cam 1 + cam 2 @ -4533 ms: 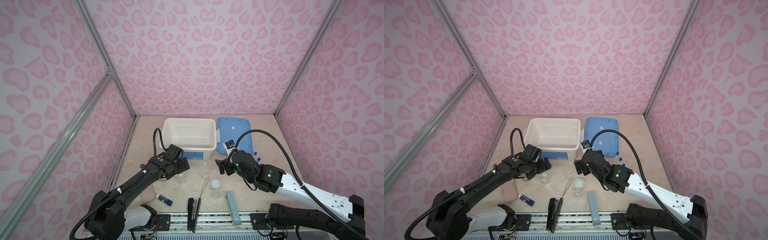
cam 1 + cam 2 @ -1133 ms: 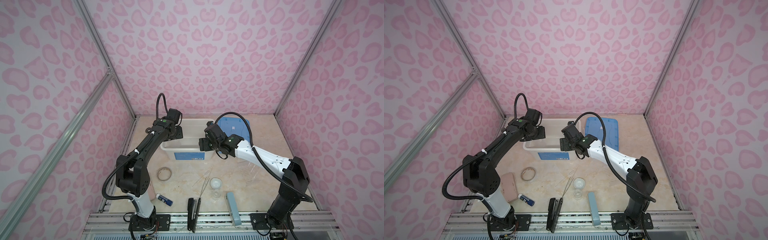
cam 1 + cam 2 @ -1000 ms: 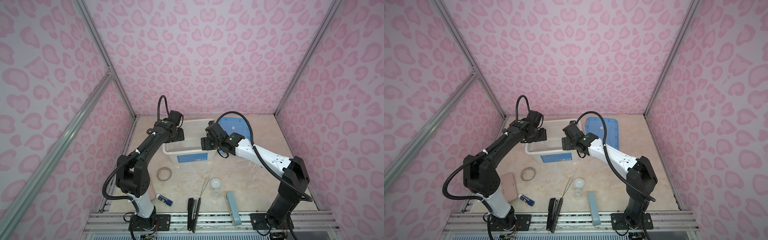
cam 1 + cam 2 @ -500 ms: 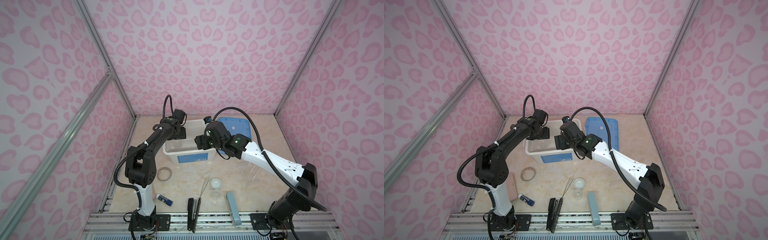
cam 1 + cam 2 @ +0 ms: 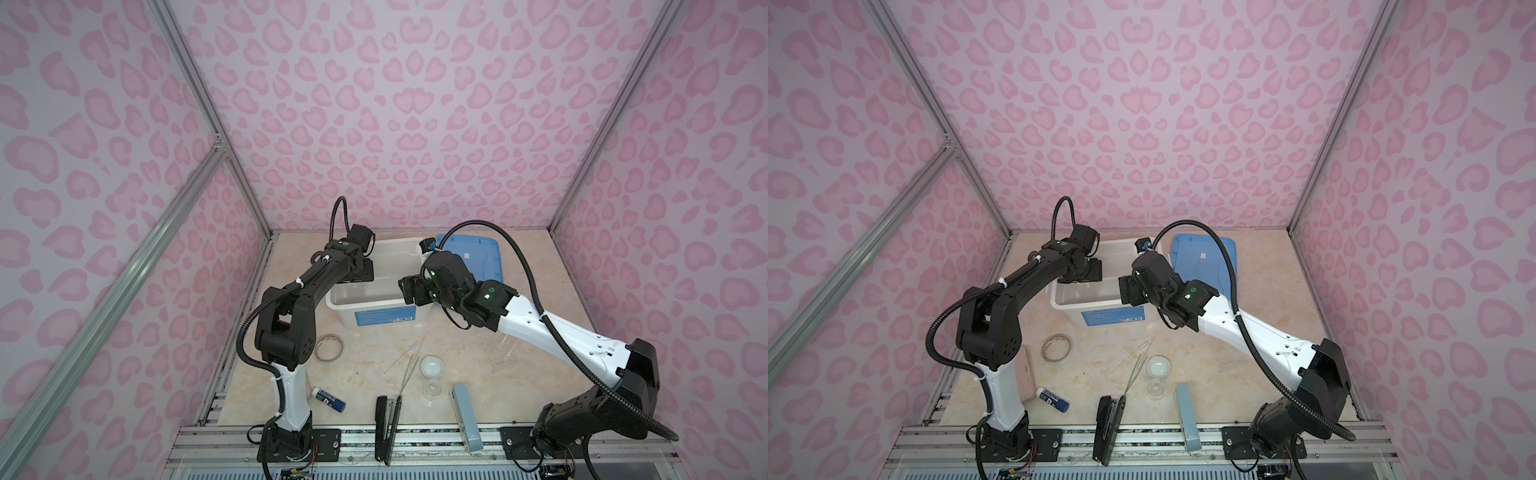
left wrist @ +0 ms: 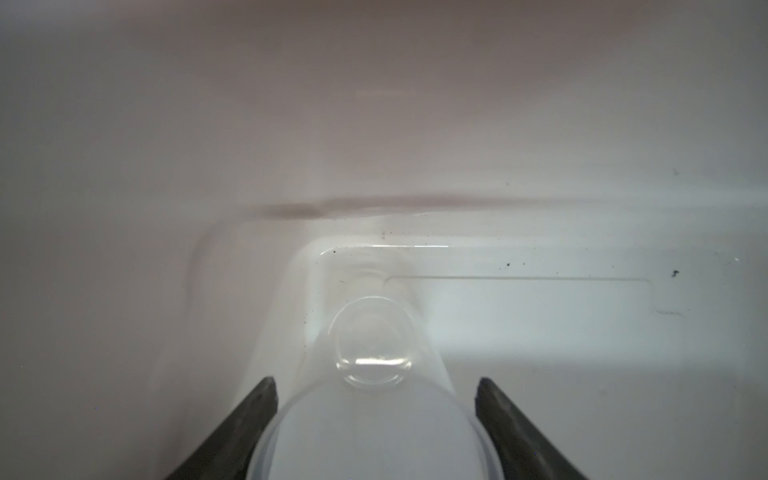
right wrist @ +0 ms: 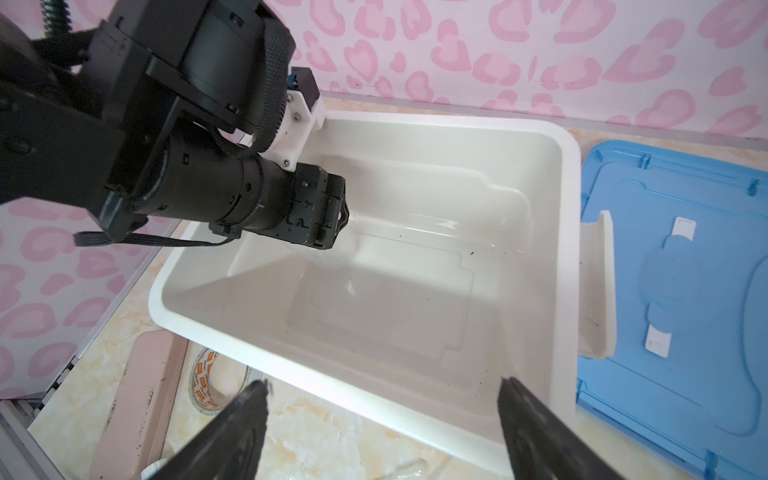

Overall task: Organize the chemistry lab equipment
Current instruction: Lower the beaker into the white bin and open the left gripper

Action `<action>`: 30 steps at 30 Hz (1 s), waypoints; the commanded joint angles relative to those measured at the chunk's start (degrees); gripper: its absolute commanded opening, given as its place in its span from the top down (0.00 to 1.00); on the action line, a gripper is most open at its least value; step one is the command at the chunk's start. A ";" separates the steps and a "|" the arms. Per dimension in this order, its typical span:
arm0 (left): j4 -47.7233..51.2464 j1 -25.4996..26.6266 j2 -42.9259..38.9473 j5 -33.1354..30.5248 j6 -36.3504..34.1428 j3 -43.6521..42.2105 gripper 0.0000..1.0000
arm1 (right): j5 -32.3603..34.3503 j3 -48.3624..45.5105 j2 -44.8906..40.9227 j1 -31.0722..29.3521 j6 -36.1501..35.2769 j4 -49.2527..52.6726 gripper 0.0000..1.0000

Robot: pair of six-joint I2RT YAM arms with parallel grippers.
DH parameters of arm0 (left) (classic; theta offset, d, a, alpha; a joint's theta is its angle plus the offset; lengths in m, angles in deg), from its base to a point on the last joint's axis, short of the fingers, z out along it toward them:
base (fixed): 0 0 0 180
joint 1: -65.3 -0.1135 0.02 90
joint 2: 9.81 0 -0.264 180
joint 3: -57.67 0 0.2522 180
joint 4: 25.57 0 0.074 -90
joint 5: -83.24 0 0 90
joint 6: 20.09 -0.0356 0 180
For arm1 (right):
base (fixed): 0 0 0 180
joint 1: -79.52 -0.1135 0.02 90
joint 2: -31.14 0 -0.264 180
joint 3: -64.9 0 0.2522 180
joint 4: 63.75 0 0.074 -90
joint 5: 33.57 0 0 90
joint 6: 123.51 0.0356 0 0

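The left claw (image 6: 374, 386) is down inside the white bin (image 7: 565, 249), close to a corner, with a small clear vessel (image 6: 374, 345) between its fingers. The fingers sit right at the vessel's wide rim, and I can't tell whether they pinch it or stand just clear of it. The right claw (image 7: 382, 386) hangs over the bin's rim, jaws wide apart and empty.

To my eye this is the drop-off step: one clear piece going into the bin. Out on the bench (image 5: 519, 374), the small white dish (image 5: 432, 366), the little beaker (image 5: 432, 390) and the thin droppers and rod (image 5: 406, 372) lie toward the front edge, not yet binned.

Next, I'd say, the left claw should spread wide and lift straight up — a piece that light could cling or tip — and the right arm could go for the dish.
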State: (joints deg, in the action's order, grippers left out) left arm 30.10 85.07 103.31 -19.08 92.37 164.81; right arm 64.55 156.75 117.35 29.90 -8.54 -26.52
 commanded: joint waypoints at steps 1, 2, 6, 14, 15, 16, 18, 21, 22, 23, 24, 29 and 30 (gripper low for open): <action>-2.17 0.02 0.62 0.22 -0.22 -0.55 0.24 | 0.60 -0.88 -0.18 -0.09 0.78 -1.39 0.13; -2.35 0.07 0.81 0.10 -0.27 -0.64 0.24 | 0.63 -1.00 -0.19 -0.11 0.84 -1.38 0.13; -3.06 0.03 2.07 1.18 0.10 -0.64 0.23 | 0.67 -1.38 -0.09 -0.02 0.84 -1.55 0.13; -3.40 0.38 2.89 0.47 0.48 -0.58 0.18 | 0.67 -2.04 -0.03 0.07 0.78 -1.41 0.13; -3.33 0.38 2.82 0.39 0.65 -0.70 0.18 | 0.68 -2.04 0.01 0.06 0.83 -1.40 0.13; -3.33 0.38 2.72 0.34 0.66 -0.83 0.18 | 0.67 -2.14 -0.01 0.04 0.82 -1.35 0.13; -3.15 0.59 2.08 -0.01 0.84 -1.12 0.19 | 0.58 -2.33 -0.13 0.06 0.78 -1.65 0.13; -3.57 0.73 0.91 -0.74 0.92 -2.25 0.24 | 0.72 -2.49 -0.01 0.11 0.69 -1.75 0.13; -3.75 0.71 0.72 -0.84 0.90 -2.61 0.23 | 0.68 -2.49 -0.03 0.15 0.67 -1.78 0.13; -3.90 0.75 0.74 -1.02 0.92 -2.84 0.22 | 0.54 -2.50 0.09 0.23 0.68 -1.78 0.13; -4.08 0.71 0.86 -0.91 0.94 -3.03 0.20 | 0.47 -2.49 0.15 0.30 0.68 -1.86 0.13; -3.78 0.75 0.46 -0.83 0.77 -2.99 0.14 | 0.19 -2.18 0.19 0.28 0.69 -1.73 0.13; -3.64 0.75 0.13 -0.84 0.72 -2.90 0.13 | 0.17 -2.15 0.13 0.28 0.69 -1.74 0.13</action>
State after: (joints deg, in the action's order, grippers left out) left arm 22.39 85.84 104.36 -20.26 93.29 162.28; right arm 64.53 154.71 117.25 30.14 -8.14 -26.52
